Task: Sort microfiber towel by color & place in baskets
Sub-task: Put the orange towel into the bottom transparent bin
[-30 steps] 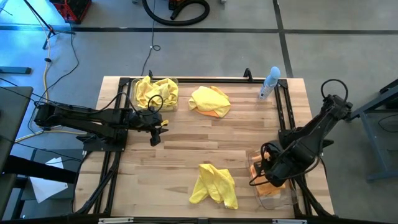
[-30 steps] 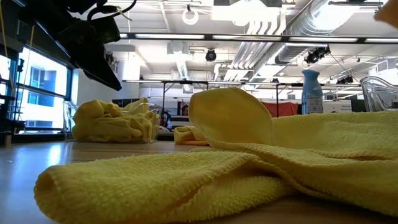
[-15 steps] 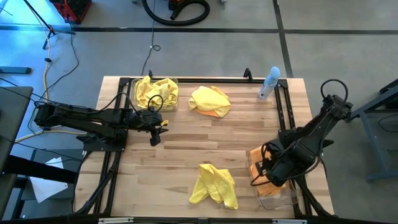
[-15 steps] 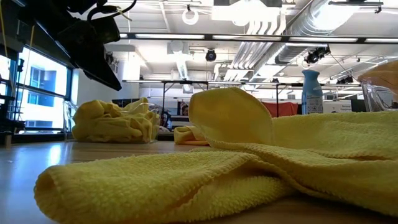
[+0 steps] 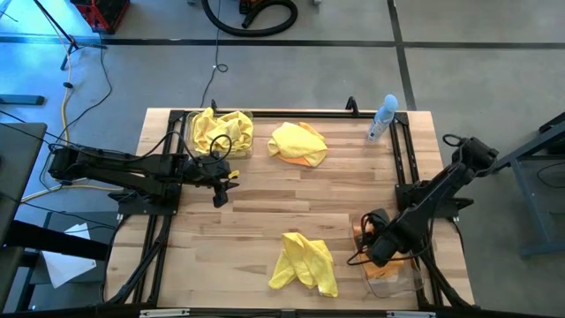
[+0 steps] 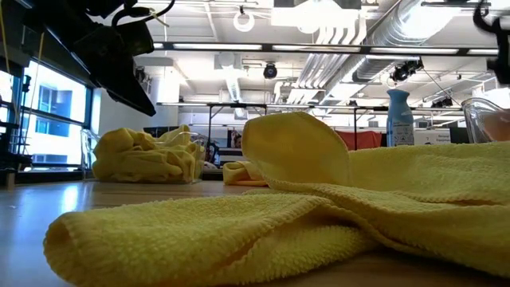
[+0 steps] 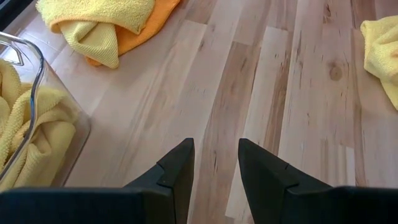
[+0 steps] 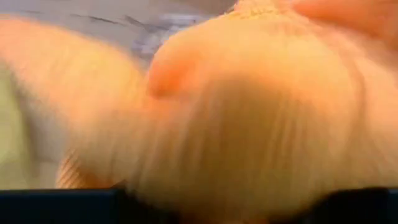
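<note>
A: Orange cloth fills the right wrist view, pressed close to the lens; from above, the right gripper sits low in the clear basket at the near right of the counter, right on that cloth. Whether its fingers are closed on the fabric I cannot tell.

B: And the other arm?

A: Left gripper hangs over bare wood at the left, just on the near side of the far-left basket, its fingers parted by a narrow gap and holding nothing.

B: Where do the yellow cloths lie?

A: Several yellow cloths are heaped in the far-left basket. One yellow cloth lies crumpled near the front edge, middle of the counter, just left of the right basket (it fills the foreground of the low view). Another yellow towel lies at the far middle on top of an orange towel, whose edge shows beneath it.

B: Anything else on the wood?

A: Pale blue spray bottle, far right.
</note>
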You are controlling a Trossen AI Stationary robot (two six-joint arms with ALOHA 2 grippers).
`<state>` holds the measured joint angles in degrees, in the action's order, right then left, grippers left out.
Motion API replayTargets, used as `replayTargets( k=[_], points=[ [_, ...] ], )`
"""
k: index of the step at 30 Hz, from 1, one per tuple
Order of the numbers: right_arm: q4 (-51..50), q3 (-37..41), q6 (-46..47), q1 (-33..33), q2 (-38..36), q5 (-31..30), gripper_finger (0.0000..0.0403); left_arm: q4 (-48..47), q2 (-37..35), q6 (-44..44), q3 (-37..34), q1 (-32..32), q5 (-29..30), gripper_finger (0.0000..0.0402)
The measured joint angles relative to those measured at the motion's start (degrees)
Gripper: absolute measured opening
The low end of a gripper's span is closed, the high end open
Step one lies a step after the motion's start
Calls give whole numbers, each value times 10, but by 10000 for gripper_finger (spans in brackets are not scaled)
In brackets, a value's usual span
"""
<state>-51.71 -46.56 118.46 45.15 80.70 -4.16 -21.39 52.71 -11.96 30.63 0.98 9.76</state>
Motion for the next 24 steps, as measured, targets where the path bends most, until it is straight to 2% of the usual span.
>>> replayTargets(
  k=[3, 7, 11, 20, 24],
  points=[
    [89, 64, 23, 0, -2, 6, 169, 0, 0, 0, 0, 0, 0, 113],
    [103, 91, 91, 1, -4, 17, 169, 0, 0, -6, 0, 0, 0, 113],
    [74, 83, 144, 2, -2, 34, 169, -4, 0, -10, 0, 0, 0, 113],
    [113, 74, 137, -17, -10, 61, 129, -5, 0, -5, 0, 0, -2, 113],
    [43, 20, 128, -13, -22, 70, 119, -7, 0, -4, 0, 0, -2, 113]
  ],
)
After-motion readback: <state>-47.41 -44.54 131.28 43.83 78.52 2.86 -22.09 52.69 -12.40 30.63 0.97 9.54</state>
